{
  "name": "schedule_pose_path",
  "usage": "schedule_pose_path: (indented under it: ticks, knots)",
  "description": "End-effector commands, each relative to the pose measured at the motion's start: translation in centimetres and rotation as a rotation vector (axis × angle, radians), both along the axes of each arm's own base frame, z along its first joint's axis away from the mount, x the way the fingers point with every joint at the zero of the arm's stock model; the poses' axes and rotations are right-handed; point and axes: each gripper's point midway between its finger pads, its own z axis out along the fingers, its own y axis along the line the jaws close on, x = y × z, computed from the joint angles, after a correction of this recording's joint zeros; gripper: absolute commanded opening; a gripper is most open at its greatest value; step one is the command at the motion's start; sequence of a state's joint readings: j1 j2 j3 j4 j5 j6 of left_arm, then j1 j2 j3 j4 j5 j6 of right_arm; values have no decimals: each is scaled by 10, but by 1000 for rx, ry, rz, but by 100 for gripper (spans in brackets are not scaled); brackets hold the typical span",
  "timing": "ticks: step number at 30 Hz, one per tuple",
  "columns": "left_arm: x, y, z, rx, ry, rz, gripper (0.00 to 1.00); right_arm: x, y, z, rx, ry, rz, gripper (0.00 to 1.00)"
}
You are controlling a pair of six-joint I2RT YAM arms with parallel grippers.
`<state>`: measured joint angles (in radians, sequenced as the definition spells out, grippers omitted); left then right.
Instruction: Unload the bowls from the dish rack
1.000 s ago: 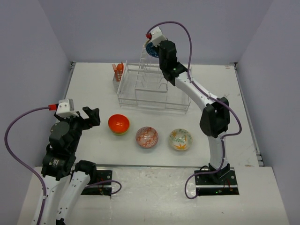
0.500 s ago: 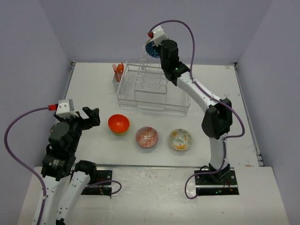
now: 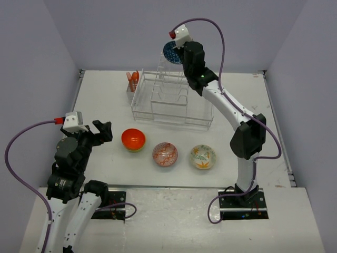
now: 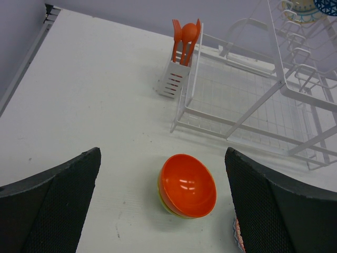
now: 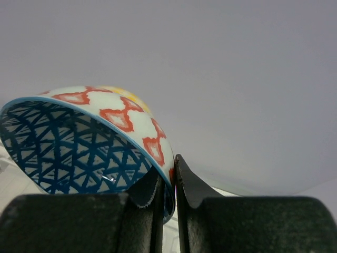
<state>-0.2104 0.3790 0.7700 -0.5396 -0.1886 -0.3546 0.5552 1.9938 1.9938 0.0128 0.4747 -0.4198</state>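
top external view: the white desk [image 3: 105, 105] carries everything, and the dish rack [image 3: 171, 100] sits across its far middle, tall wire dividers rising at its centre.

the right gripper [image 3: 178, 51] is raised high over the rack's far side, nearly shut, pinching the wall of the blue patterned bowl [image 3: 171, 52] at the rim. the right wrist view shows 1 finger inside the blue lattice and 1 outside on the white and red diamonds. the bowl hangs on edge near the tips of the tall dividers; whether it touches them i cannot tell. the left gripper [image 3: 103, 130] is wide open and holds nothing, high over the near left of the desk.

3 spots in a row in front of the rack have bowls set down: an orange bowl [image 3: 133, 139] nested in a lime green bowl [image 4: 167, 204], a red-white bowl [image 3: 165, 154] and a leaf-patterned bowl [image 3: 202, 156]. a pale bowl [image 4: 297, 8] with yellow shows at the top edge of the left wrist view; whether it sits in the rack is unclear.

the blue bowl looks stiff, glazed and light, so likely slippery and breakable. a thin rim pinch fits, but the bowl could pivot between the pads, so it wants slow moves and a low, gentle release.

orange utensils [image 3: 133, 79] stand in the utensil cup [image 4: 172, 79] at the rack's left end.
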Motion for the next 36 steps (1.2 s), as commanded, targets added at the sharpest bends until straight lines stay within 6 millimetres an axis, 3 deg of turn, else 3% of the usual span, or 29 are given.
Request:
schedule_pose_path:
  ticks: [1, 11, 12, 14, 15, 17, 19, 20, 22, 24, 25, 27, 28, 30, 35, 36]
  knots:
    - [3, -1, 5, 14, -35, -7, 100, -26, -5, 71, 145, -123, 48, 0]
    - [2, 0, 6, 13, -39, -6, 100, -100, -4, 107, 355, -48, 244, 0]
    - [2, 0, 7, 13, -41, -6, 100, -108, -4, 99, 374, 11, 251, 0]
    - [2, 0, 7, 12, -41, -2, 100, -126, -8, 105, 410, 53, 272, 0]
    - [2, 0, 6, 14, -39, -2, 100, -137, -5, 90, 441, 138, 286, 0]
    - [2, 2, 6, 13, -38, 5, 100, -159, -11, 87, 482, 194, 296, 0]
    - [1, 3, 6, 12, -38, 12, 100, -178, -8, 54, 532, 317, 305, 0]
    - [1, 3, 7, 11, -39, 12, 100, -195, -13, 59, 588, 329, 319, 0]
    - [0, 3, 7, 10, -42, 13, 100, -217, -4, 26, 591, 457, 358, 0]
    - [0, 3, 8, 10, -44, 13, 100, -236, -4, 8, 606, 535, 356, 0]
    - [0, 4, 8, 9, -47, 15, 100, -250, 7, -13, 598, 614, 390, 0]
    - [0, 4, 7, 9, -44, 20, 100, -274, 21, -29, 625, 695, 434, 0]
    - [-1, 5, 8, 9, -46, 20, 100, -287, 28, -53, 614, 771, 452, 0]
    - [-2, 5, 9, 5, -52, 23, 100, -313, 44, -79, 589, 861, 473, 0]
    - [-6, 7, 12, 0, -68, 30, 100, -343, 53, -136, 534, 1036, 426, 0]
    - [-6, 8, 12, -2, -71, 33, 100, -347, 52, -155, 516, 1082, 403, 0]
